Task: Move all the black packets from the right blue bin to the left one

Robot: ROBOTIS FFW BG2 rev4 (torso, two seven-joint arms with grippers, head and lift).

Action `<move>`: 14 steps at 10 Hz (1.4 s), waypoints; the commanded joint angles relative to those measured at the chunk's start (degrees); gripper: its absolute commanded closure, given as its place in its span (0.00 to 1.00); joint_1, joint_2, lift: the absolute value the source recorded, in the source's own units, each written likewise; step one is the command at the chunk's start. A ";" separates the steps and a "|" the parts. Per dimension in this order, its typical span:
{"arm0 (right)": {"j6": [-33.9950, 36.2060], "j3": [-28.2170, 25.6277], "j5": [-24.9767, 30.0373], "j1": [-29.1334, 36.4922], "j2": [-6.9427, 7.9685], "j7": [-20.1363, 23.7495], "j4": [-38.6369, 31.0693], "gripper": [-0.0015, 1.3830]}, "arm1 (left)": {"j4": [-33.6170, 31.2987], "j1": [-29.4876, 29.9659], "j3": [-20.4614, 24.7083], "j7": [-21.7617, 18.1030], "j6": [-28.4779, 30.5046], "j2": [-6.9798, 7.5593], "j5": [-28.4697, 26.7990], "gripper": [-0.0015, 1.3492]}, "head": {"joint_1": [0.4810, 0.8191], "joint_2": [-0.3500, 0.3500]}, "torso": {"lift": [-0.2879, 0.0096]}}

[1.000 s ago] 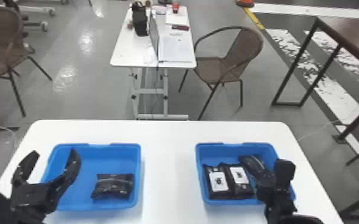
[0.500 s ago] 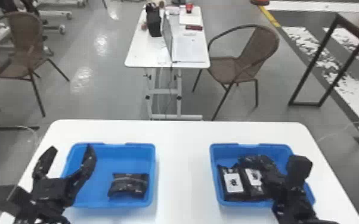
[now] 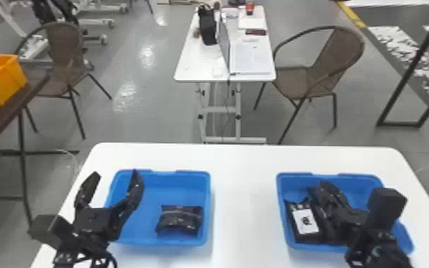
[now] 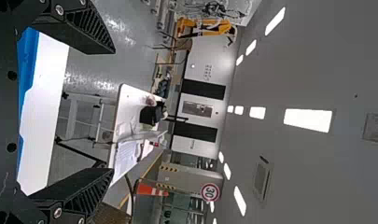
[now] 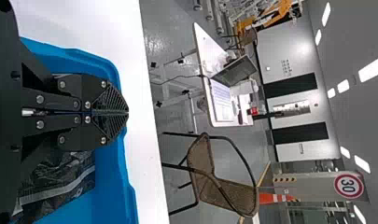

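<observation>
Starting at the left, find left gripper [image 3: 115, 174] spread wide and empty, with tips toward ten o'clock of left bin [image 3: 208, 185]. Could hook the rim with that outer spread if lowered or swung carelessly, and so drag the bin askew.

Inside, find one packet [image 3: 180, 219] at four o'clock. Might stack badly or roll off it if dropping the next one there; better to aim for eleven o'clock.

Next, cross bare table [image 3: 242, 199]. Could lose a load on this stretch if pinching only a loose corner of slick wrap. Might also bump left gripper on reaching left bin, if not moving it away first.

Then reach right bin [image 3: 363, 180]. See labelled packet [image 3: 306, 222] at eight o'clock, crowded by more black wrapping toward the middle. Find right gripper [image 5: 129, 113] coming in from four o'clock, pressed narrow, tip against tip, with nothing visible between. See dark packet [image 5: 60, 179] close beside it in the right wrist view. Would probably shove rather than grasp if pushing down like this. Could wedge packets against the wall on opening in such a tight spot, or nip two at once and shed one midway.
</observation>
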 commanded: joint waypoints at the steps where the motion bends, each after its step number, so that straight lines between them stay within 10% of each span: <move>1: 1.77 -0.55 -0.13 -0.70 -0.14 0.02 1.15 0.25 | -0.07 0.00 -0.06 0.00 0.06 -0.15 0.06 0.10 | 0.63 0.60 | 0.97; 2: 3.53 -0.72 0.05 -1.66 -0.93 0.28 2.38 0.00 | 0.02 0.00 -0.15 0.00 0.06 -0.15 0.06 0.10 | 0.63 0.60 | 0.97; 6: 14.87 -3.80 3.57 -7.38 -2.86 3.10 4.75 0.23 | 0.02 0.09 -0.33 0.00 0.15 -0.15 0.32 0.10 | 0.63 0.53 | 0.97; 14: 24.10 -4.33 8.49 -17.13 -1.19 7.14 17.23 0.24 | 0.02 0.09 -0.41 0.00 0.42 -0.15 0.32 0.10 | 0.63 0.49 | 0.97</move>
